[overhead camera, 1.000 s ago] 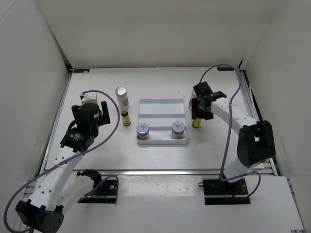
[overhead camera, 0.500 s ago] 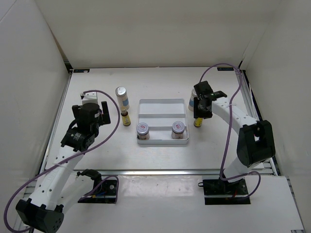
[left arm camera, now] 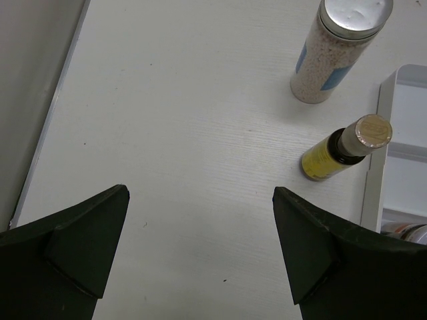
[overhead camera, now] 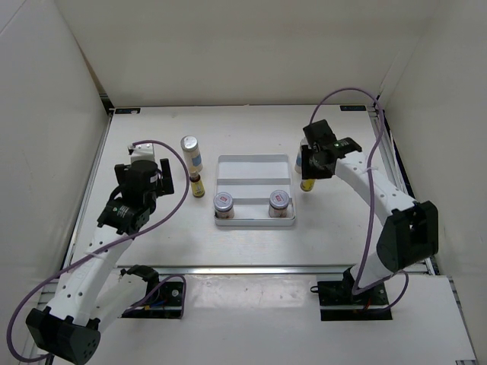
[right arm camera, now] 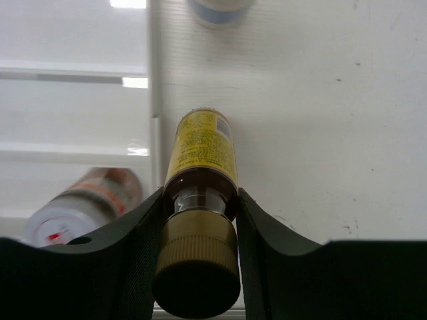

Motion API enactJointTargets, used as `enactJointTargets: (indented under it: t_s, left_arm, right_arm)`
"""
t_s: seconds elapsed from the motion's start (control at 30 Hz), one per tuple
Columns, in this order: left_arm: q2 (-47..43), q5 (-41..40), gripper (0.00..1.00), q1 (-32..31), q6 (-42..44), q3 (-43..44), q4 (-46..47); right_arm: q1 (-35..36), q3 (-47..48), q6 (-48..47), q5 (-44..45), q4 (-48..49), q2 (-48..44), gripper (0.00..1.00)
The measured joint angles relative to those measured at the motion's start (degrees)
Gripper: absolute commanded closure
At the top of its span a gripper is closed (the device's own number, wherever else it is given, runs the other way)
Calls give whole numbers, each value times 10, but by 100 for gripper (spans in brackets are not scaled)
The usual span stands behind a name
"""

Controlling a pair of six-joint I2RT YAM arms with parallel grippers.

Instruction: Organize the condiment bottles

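Note:
My right gripper (overhead camera: 310,172) (right arm camera: 200,200) is shut on the neck of a slim yellow bottle (right arm camera: 200,148) (overhead camera: 307,184), just right of the white tray (overhead camera: 255,163). A white blue-banded bottle (right arm camera: 220,9) stands just beyond it. Two squat jars (overhead camera: 223,202) (overhead camera: 279,199) sit in the tray's front row. Left of the tray stand a tall white bottle (overhead camera: 190,150) (left arm camera: 339,50) and a second slim yellow bottle (overhead camera: 198,185) (left arm camera: 339,151). My left gripper (overhead camera: 163,175) (left arm camera: 200,247) hangs open over bare table, left of those two.
The tray rim (right arm camera: 155,100) runs close along the left side of the held bottle, with a jar (right arm camera: 80,208) inside it. White walls enclose the table on the left, back and right. The tray's corner (left arm camera: 373,193) lies right of my left fingers.
My right gripper has shut on the slim yellow bottle, and its arm has shifted slightly back. The left arm has barely moved.

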Motion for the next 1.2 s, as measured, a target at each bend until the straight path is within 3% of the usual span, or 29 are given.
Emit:
enactJointTargets:
  t_s: [0.3,0.6,1.03,1.13,1.2]
  left_arm:
    - [4,0,0,0,0,0,2]
    - [5,1,0,0,0,0,2]
    - [18,4,0,0,0,0,3]
    - [18,4,0,0,0,0,3]
    - [18,4,0,0,0,0,3]
  right_arm:
    - [87,40,0,-21,0,-20,100]
    - [89,30,-5,-43,31,57,100]
    - [89,19,-5,-74,68,83,100]
    - [89,19,-5,-76,74,85,96]
    - [89,19,-5,-77,74,85,86]
